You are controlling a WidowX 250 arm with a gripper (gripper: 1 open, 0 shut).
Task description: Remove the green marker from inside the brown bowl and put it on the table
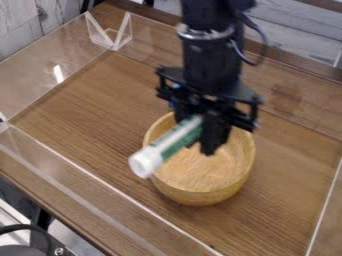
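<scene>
My gripper (203,128) hangs over the left part of the brown bowl (211,172) and is shut on the green marker (166,146). The marker is lifted clear of the bowl's floor and slants down to the left, its white end (140,166) sticking out past the bowl's left rim over the table (94,110). Its upper end is hidden between my fingers. The bowl sits on the wood-grain tabletop at the lower right, and I see nothing else in the part of its inside that shows.
Low clear acrylic walls (54,70) edge the tabletop. A clear stand (107,35) stands at the back left corner. My arm hides what lies right behind the bowl.
</scene>
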